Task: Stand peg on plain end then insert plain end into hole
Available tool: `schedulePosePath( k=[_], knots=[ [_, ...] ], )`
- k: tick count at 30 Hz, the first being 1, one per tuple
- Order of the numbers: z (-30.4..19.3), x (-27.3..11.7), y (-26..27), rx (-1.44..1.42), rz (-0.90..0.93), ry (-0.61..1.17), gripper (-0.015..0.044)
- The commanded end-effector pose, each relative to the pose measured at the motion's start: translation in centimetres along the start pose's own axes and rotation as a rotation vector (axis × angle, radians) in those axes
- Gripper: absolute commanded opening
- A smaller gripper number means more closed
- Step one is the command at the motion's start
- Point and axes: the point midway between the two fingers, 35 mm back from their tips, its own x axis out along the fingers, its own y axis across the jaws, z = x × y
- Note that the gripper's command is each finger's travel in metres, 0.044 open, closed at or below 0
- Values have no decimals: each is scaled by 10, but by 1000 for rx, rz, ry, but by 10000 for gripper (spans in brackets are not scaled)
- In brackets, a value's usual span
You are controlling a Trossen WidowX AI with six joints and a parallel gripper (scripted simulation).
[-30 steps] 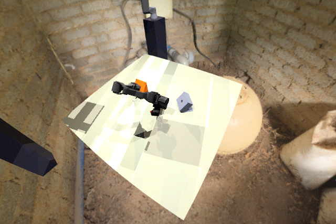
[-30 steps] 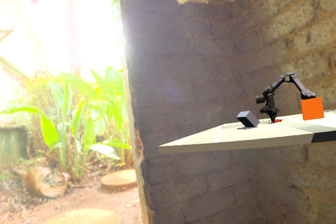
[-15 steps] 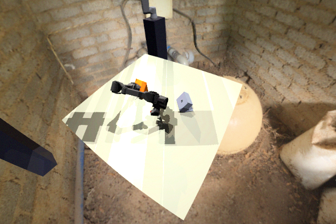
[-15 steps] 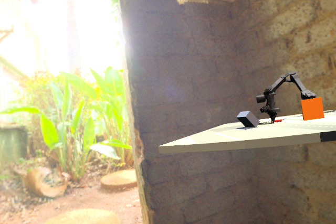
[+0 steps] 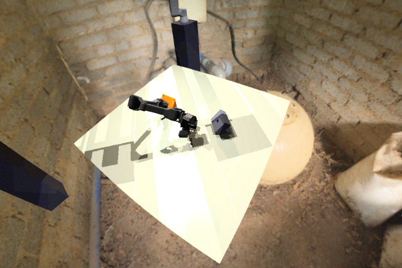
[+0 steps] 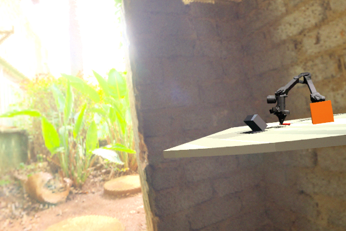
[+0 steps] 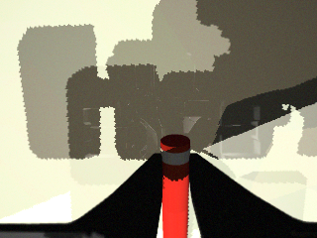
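Note:
The red peg [image 6: 285, 124] [image 7: 175, 203] lies level, low at the table top, in the exterior view. Its white band [image 7: 175, 158], shaded grey, shows near the peg's far end in the wrist view. My gripper [image 6: 281, 123] [image 7: 174, 161] points down and is shut on the peg, with one black finger on each side close to the band. The near end of the peg runs out of the wrist view. The dark grey sloped panel [image 5: 223, 126] [image 6: 255, 123] stands a short way from the gripper. Its hole [image 5: 217, 120] shows as a small dark spot in the top view. The peg is hidden in that view.
An orange block [image 5: 168, 100] [image 6: 321, 112] stands on the pale table [image 5: 195, 200] [image 6: 223, 144] beside the arm's base. Arm shadows fall across the table top around the gripper. A dark pillar [image 5: 186, 44] stands behind the table's back edge.

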Motion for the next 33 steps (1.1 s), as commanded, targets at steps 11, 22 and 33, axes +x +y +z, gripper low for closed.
schedulePosePath(
  k=[11,22,33],
  knots=[
    [-5,-8,0,-4,2,-127,51],
    [-10,-14,0,-5,2,-222,51],
    [-15,-20,0,-6,2,-318,51]
  ],
)
